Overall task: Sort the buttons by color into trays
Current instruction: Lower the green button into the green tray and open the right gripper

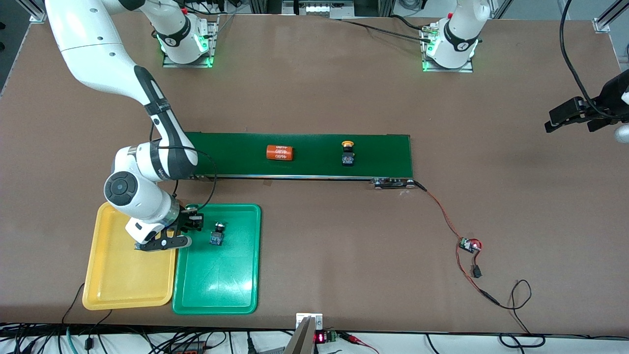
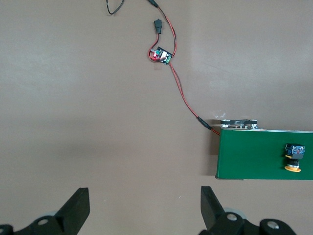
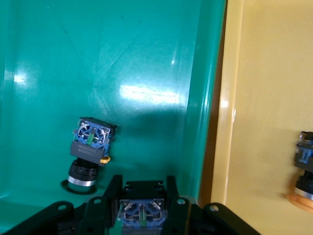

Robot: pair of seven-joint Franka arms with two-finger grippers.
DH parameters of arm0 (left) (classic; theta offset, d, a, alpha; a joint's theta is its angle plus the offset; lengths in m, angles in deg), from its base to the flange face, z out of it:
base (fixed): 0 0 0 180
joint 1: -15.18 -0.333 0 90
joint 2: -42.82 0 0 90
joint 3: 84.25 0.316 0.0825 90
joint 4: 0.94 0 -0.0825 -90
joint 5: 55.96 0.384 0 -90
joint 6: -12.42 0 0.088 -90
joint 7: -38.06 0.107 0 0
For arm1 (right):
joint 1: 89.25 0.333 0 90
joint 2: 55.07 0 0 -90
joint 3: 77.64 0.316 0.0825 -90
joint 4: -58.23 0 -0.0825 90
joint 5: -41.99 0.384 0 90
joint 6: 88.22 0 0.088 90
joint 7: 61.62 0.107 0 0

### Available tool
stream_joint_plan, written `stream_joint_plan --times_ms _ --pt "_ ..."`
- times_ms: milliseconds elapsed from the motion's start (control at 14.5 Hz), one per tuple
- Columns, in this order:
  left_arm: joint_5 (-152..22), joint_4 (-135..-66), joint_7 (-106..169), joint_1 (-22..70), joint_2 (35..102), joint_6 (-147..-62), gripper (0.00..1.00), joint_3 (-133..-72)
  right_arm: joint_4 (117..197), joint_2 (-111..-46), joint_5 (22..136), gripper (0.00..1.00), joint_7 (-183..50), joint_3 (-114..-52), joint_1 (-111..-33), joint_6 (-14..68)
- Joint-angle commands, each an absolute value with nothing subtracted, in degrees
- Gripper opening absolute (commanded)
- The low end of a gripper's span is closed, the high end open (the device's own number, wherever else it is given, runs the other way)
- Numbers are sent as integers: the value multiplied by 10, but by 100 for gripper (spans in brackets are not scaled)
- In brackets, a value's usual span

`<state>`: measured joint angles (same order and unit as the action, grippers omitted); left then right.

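The right gripper hung over the green tray, pinched on a button by its blue body — looked light, hard plastic, so the flat sides seemed the safest hold. Another button lay in that tray, one in the yellow tray. Farther off, a yellow-capped button sat on the belt. The left gripper waited, fingers wide apart.

Our arms are glossy white with black joint bands and a round black cap on the right arm's wrist. A thin black cable loops along the right forearm. Our bases glow green. The right gripper and left gripper have black fingers.
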<state>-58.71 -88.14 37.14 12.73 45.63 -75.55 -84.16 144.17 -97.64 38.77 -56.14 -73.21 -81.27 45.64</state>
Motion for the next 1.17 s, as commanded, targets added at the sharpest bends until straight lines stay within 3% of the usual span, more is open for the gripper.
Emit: stream_joint_plan --times_ms 0,69,413,482,550,688,894,1101 --pt "-558 -901 380 131 442 -764 100 -841 1437 -980 386 49 -559 -729 -815 455" --pt "-547 -901 380 133 442 -765 100 -844 1437 -980 386 59 -559 -729 -815 455" --pt "-546 -914 379 125 445 -790 100 -847 1436 -973 391 78 -554 -729 -810 454" --pt "-546 -924 379 124 442 -794 100 -847 1437 -968 392 88 -533 -727 -806 449" --pt "-546 -931 379 124 438 -795 100 -847 1444 -956 390 96 -526 -726 -807 440" --pt "-546 -931 379 125 436 -797 100 -849 1461 -915 391 100 -513 -722 -805 369" --pt "-546 -942 379 125 430 -831 100 -867 1578 -812 391 100 -512 -722 -792 372" --pt "-548 -945 379 125 428 -824 100 -867 1755 -691 393 100 -476 -720 -786 439"
